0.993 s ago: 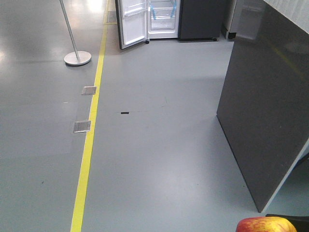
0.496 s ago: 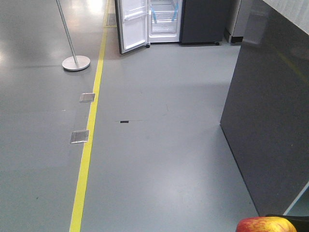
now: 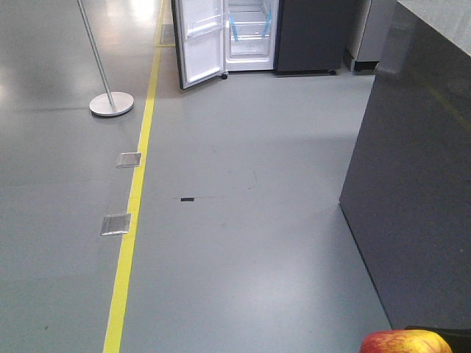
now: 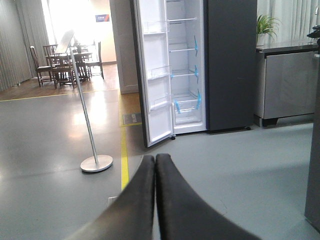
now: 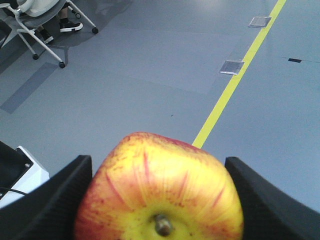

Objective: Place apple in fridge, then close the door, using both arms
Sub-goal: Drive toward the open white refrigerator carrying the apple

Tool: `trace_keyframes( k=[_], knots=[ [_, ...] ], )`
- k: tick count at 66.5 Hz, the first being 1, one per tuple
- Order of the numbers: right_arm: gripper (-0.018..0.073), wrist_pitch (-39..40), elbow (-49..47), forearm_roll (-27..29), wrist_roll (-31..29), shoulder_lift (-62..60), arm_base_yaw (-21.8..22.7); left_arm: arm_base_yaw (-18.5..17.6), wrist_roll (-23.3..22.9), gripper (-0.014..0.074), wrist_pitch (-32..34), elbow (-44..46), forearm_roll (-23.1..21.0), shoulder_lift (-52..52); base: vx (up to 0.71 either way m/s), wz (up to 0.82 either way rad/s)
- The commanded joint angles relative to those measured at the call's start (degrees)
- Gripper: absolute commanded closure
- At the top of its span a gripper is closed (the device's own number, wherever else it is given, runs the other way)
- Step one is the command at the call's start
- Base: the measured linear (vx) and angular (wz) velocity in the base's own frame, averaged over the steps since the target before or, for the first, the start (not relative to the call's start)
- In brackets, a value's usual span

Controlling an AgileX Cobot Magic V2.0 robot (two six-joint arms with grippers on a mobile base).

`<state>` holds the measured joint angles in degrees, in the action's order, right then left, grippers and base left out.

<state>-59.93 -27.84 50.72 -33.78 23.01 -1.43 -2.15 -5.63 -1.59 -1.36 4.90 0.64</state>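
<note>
Grey floor (image 3: 243,243), yellow line (image 3: 124,257), fridge (image 3: 254,33) ahead, right pincer (image 5: 159,200) gripping apple (image 5: 160,180)

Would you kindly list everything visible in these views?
apple: one, red-yellow, between the right jaws.
fridge: one, dark grey, far end, white interior.
door: one, white inside, swung open.
stand: one, silver, left of the yellow line.
yellow line: one, along the floor.
floor plates: two, metallic, beside the line.
counter: one, dark, right side.
office chair: one, grey, top-left of right wrist view.
left gripper: one, black, jaws shut, empty.
right gripper: one, black, jaws closed on the apple.
</note>
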Motion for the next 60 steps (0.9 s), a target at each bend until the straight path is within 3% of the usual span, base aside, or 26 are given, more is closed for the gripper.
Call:
trace_keyframes(
  k=[1,60],
  knots=[
    [0.041,2.09,-1.31,3.49,-0.62,0.38,0.19,-0.4,-0.63,0.0603,3.95,0.95,-0.21,0.88,0.2,0.02],
    [0.041,2.09,-1.31,3.49,-0.61,0.38,0.19,-0.4,-0.63,0.0603,3.95,0.95,-0.21,0.88,0.23,0.06]
  ],
)
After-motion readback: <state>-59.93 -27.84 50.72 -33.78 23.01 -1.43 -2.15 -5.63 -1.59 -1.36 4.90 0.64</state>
